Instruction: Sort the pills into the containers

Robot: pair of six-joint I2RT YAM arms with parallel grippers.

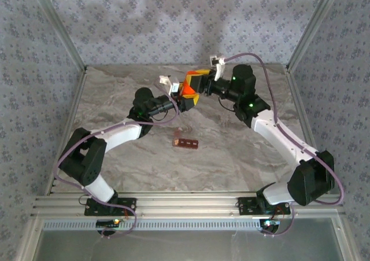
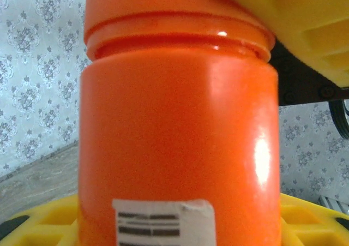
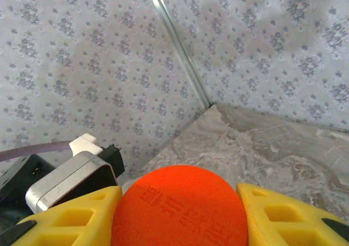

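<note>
The left gripper [image 1: 189, 98] is clamped round the body of the orange bottle [image 2: 180, 148], and the right gripper [image 1: 199, 78] is closed on its cap [image 3: 180, 208], so the bottle is held in the air between both arms. The containers [image 1: 186, 143] lie on the table [image 1: 115, 99] toward the bases from it, well apart from both grippers. The strip's long axis runs roughly left to right, and the left gripper is judged slightly the nearer.

Raised: bottle [image 1: 187, 89], far centre above table [image 1: 243, 157], between left gripper [image 1: 189, 98] and right gripper [image 1: 196, 77]. Lying: containers [image 1: 186, 142], on table, before bottle, between arms.
</note>
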